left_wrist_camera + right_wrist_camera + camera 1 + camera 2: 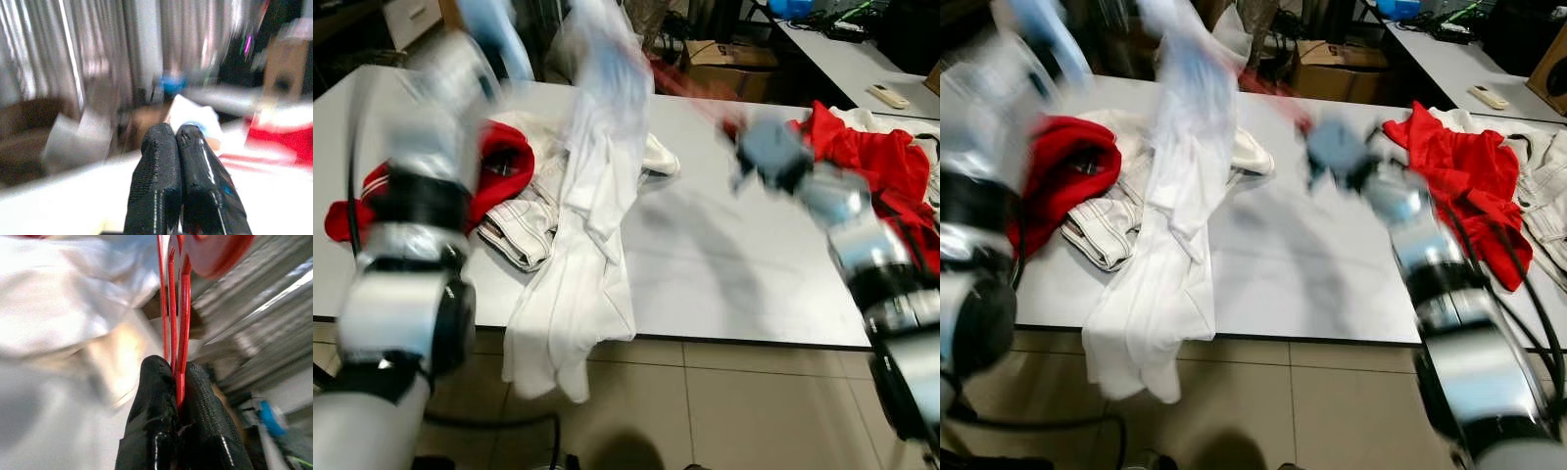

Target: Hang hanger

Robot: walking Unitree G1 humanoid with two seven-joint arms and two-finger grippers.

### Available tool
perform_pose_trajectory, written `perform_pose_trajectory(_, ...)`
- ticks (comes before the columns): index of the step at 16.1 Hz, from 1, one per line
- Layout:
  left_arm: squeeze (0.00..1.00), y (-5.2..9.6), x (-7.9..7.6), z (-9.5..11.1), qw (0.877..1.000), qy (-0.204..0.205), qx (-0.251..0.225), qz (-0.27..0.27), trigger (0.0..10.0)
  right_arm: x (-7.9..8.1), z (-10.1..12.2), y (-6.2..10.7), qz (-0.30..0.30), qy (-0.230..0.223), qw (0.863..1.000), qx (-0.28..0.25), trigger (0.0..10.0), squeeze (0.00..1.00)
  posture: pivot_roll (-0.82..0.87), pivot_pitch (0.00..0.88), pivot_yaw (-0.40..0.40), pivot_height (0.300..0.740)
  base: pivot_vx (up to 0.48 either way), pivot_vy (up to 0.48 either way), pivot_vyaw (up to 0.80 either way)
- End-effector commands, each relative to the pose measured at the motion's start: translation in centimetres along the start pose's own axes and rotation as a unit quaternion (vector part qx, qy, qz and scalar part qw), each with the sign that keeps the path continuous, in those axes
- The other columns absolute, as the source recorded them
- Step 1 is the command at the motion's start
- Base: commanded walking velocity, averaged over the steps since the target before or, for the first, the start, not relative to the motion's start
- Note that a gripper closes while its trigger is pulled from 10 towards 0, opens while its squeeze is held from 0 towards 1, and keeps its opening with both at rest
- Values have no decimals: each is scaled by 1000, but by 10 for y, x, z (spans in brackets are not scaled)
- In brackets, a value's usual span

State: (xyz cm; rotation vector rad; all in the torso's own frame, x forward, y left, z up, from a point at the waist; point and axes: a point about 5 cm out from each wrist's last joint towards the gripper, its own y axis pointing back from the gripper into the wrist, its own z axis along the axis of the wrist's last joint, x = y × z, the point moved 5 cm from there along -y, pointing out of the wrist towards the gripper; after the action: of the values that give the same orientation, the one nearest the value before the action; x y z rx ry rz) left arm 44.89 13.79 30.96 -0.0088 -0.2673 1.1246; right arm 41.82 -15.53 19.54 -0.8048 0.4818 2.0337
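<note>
The views are blurred by motion. My right gripper is shut on a thin red hanger; in the eye views the hanger is a red streak running from the gripper up towards a white garment. The garment's top is lifted above the white table, while its lower part trails over the front edge towards the floor. My left arm is raised at the left. In the left wrist view the left gripper is shut, and the white garment is held between its fingers.
A red garment and a folded white striped one lie on the table's left. More red clothing is heaped at the right. Cardboard boxes and another table stand behind. Tiled floor lies in front.
</note>
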Motion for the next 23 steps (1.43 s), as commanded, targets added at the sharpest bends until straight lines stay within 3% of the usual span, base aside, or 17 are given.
perform_pose_trajectory(1, 0, 0, -2, -21, 999, -26, 34, 9, 10000, 5, 3, 6, 28, 5, 1000, -11, 10000, 0, -105, 0, 2, 740, 0, 0, 0)
perform_pose_trajectory(2, 0, 2, -2, -38, 997, -42, 58, 18, 10000, 17, -1, 13, 62, 2, 998, -13, 10000, 0, -111, 0, 9, 740, 0, 0, 0)
perform_pose_trajectory(4, 0, 14, 3, -82, 989, -71, 119, 42, 10000, 62, -6, 51, 178, -4, 984, -19, 10000, 0, -122, 0, 23, 740, 0, 0, 0)
perform_pose_trajectory(7, 0, 20, 8, -95, 986, -88, 135, 52, 10000, 77, -3, 77, 213, -18, 977, -17, 10000, 0, -124, 0, 23, 740, 0, 0, 0)
perform_pose_trajectory(10, 0, 22, 12, -97, 985, -91, 134, 60, 10000, 77, 5, 89, 214, -28, 976, -15, 10000, 0, -123, 0, 23, 740, 0, 0, 0)
perform_pose_trajectory(12, 0, 19, 11, -89, 990, -57, 117, 61, 10000, 74, 8, 89, 202, -34, 979, -14, 10000, 0, -125, 0, 22, 740, 0, 0, 0)
perform_pose_trajectory(13, 0, 14, 7, -76, 994, -15, 92, 49, 10000, 74, 11, 88, 196, -40, 980, -14, 10000, 0, -124, 0, 21, 740, 0, 0, 0)
perform_pose_trajectory(14, 0, 7, -1, -54, 998, 27, 57, 24, 10000, 76, 14, 84, 190, -52, 980, -15, 10000, 0, -124, 0, 21, 740, 0, 0, 0)
perform_pose_trajectory(16, 0, 1, -17, -22, 997, 74, 13, -18, 10000, 78, 21, 78, 177, -70, 982, -20, 10000, 0, -124, 0, 20, 740, 0, 0, 0)
perform_pose_trajectory(18, 0, 1, -34, 18, 987, 137, -48, -63, 10000, 75, 24, 65, 127, -97, 987, -14, 10000, 0, -124, 0, 20, 740, 0, 0, 0)
perform_pose_trajectory(20, 0, 4, -36, 31, 983, 158, -66, -67, 10000, 73, 26, 58, 97, -122, 988, -10, 10000, 0, -124, 0, 20, 740, 0, 0, 0)
perform_pose_trajectory(23, 0, 10, -37, 40, 981, 169, -72, -68, 10000, 84, 29, 52, 89, -147, 985, -2, 10000, 0, -124, 0, 20, 740, 0, 0, 0)
